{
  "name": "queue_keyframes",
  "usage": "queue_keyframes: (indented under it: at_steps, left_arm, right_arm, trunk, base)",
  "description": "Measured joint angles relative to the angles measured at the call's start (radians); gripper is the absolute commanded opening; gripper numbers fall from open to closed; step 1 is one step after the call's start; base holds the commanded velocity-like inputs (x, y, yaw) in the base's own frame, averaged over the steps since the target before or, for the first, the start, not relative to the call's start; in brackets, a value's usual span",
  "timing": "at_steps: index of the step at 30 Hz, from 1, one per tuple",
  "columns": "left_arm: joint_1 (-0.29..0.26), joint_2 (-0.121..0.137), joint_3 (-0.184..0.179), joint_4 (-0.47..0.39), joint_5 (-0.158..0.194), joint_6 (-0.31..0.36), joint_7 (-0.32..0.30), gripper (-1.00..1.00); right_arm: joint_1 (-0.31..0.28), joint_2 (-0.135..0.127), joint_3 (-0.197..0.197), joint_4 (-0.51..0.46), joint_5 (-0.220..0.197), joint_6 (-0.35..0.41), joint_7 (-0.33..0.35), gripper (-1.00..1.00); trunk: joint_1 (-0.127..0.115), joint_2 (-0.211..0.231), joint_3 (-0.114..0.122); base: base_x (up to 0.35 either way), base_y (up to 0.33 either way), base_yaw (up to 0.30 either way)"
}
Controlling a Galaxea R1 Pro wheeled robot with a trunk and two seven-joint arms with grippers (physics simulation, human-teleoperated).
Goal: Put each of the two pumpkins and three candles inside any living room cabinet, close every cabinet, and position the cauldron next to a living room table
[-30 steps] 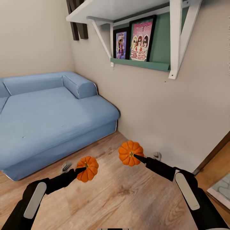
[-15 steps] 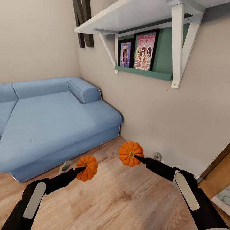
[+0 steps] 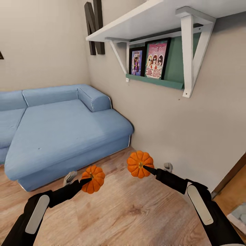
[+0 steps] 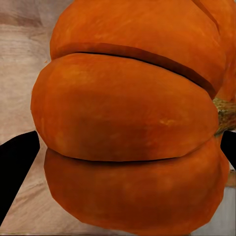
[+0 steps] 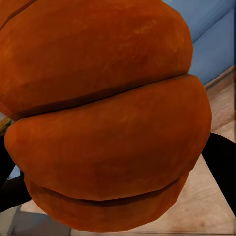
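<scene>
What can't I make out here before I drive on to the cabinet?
- Left claw fingertips: head view, one hidden behind the left pumpkin; in the left wrist view that pumpkin blocks nearly everything ahead.
- Right claw fingertips: same, one hidden behind the right pumpkin; the right wrist view is likewise blocked.
- Two grey objects beside the claws: partly hidden by arms and pumpkins, unidentifiable.
- Sofa: cut by the head view's left edge.

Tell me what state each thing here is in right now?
Left pumpkin: held off the floor in the left gripper.
Right pumpkin: held off the floor in the right gripper.
Blue sofa: bare, against the wall.
Framed pictures: upright on the green ledge.
</scene>
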Motion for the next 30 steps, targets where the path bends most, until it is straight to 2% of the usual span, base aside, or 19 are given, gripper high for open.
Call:
queue_keyframes:
  at_steps: [4, 8, 30]
  left_arm:
    - [0.0, 0.0, 0.0, 0.0, 0.001, 0.0, 0.002, -1.0]
    - [0.0, 0.0, 0.0, 0.0, -0.002, 0.001, 0.003, -1.0]
    - [0.0, -0.002, 0.0, 0.0, -0.009, -0.001, 0.006, -1.0]
  right_arm:
    - [0.0, 0.0, 0.002, -0.001, 0.003, -0.012, -0.031, -1.0]
    - [0.0, 0.0, 0.031, 0.0, 0.0, -0.012, -0.055, -1.0]
    - [0.0, 0.0, 0.04, 0.001, 0.004, -0.014, -0.059, -1.0]
  trunk:
    - [0.0, 0.0, 0.0]
    - [0.0, 0.0, 0.001]
    - [0.0, 0.0, 0.01]
  base:
    - [-0.295, -0.139, 0.082]
    - [-0.325, -0.047, 0.253]
    - [-0.229, -0.031, 0.279]
